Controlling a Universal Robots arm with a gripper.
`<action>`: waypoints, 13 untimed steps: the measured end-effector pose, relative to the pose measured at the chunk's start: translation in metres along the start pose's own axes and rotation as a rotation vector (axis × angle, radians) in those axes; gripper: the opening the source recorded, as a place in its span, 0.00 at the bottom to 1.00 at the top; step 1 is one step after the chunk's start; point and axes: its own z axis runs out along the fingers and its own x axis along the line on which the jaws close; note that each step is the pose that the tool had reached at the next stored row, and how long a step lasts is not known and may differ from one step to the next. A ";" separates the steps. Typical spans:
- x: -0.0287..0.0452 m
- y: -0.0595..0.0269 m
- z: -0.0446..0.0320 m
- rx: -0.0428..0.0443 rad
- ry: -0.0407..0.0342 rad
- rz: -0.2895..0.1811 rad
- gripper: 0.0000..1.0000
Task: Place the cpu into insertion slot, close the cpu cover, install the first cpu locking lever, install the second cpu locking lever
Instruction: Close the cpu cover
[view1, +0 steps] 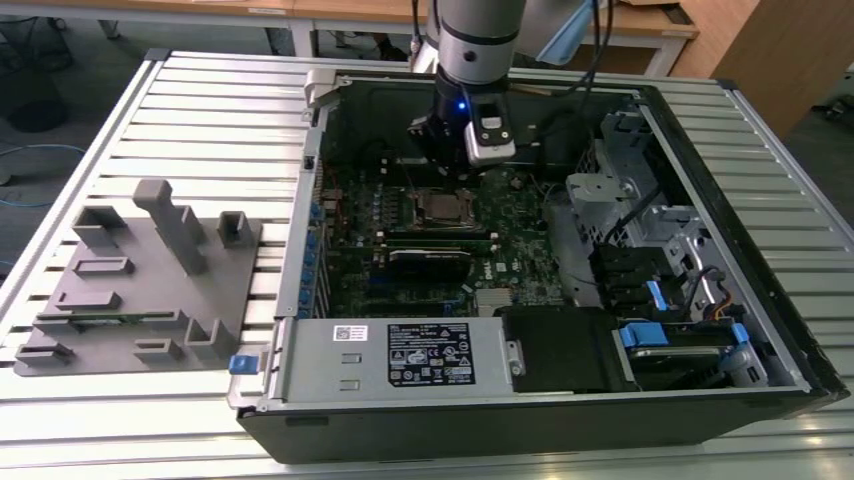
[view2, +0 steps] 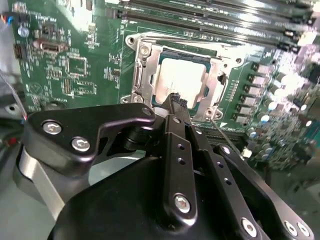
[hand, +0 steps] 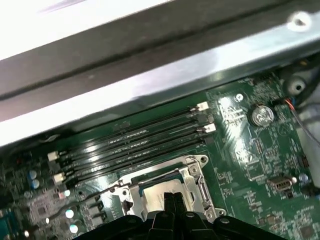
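The cpu (view2: 181, 74) lies in its socket on the green motherboard, its dull silver top showing through the window of the cpu cover (view2: 142, 75). The cover lies flat over the chip. My gripper (view2: 175, 100) is shut with nothing between its black fingers, and its tip hovers just over the cover's edge. In the first wrist view the gripper (hand: 172, 198) stands over the cpu (hand: 159, 192), framed by the cover (hand: 196, 176). A thin wire lever (view2: 226, 134) runs out from the socket's side. In the exterior view the gripper (view1: 451, 165) hangs just behind the cpu (view1: 438, 207).
Memory slots (hand: 135, 145) run along one side of the socket. The open computer case (view1: 307, 200) walls the board in, with a power supply (view1: 400, 355) at the near end and drive cages (view1: 641, 250) at the exterior view's right. A grey fixture block (view1: 134, 280) stands outside on the slatted table.
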 end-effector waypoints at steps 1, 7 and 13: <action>0.0000 0.0000 0.0002 -0.0001 0.0002 -0.018 0.10; 0.0000 0.0000 0.0012 -0.0008 0.0017 -0.127 0.10; 0.0012 -0.0004 0.0023 -0.0010 0.0025 -0.183 0.10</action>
